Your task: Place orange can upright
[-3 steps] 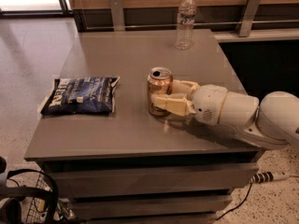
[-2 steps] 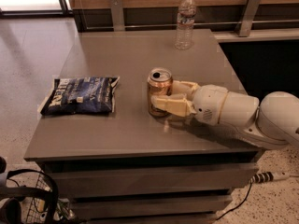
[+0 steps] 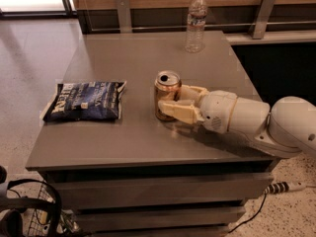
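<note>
The orange can (image 3: 166, 89) stands upright on the grey table (image 3: 143, 58), near its middle, silver top facing up. My gripper (image 3: 171, 100) reaches in from the right, with its cream fingers (image 3: 178, 110) on either side of the can's lower body. The white arm runs off to the right edge of the view.
A dark blue snack bag (image 3: 86, 100) lies flat on the left of the table. A clear water bottle (image 3: 196, 22) stands upright at the back edge. Drawers sit below the tabletop. A wire basket (image 3: 29, 216) is on the floor at the lower left.
</note>
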Robot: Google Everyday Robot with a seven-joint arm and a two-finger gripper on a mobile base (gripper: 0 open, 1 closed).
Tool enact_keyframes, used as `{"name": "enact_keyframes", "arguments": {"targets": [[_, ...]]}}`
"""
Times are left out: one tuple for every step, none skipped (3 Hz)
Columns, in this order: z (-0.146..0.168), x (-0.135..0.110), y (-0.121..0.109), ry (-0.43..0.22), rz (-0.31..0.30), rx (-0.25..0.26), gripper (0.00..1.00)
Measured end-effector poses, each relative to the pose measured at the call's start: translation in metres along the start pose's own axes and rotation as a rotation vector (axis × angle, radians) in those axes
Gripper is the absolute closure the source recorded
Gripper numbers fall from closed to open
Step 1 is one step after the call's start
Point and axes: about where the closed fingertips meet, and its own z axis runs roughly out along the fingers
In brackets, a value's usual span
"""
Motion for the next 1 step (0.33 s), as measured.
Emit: {"name": "enact_keyframes", "arguments": {"targets": [[0.0019,-0.0006,0.0018,0.000,-0.001,-0.005,0.00]]}}
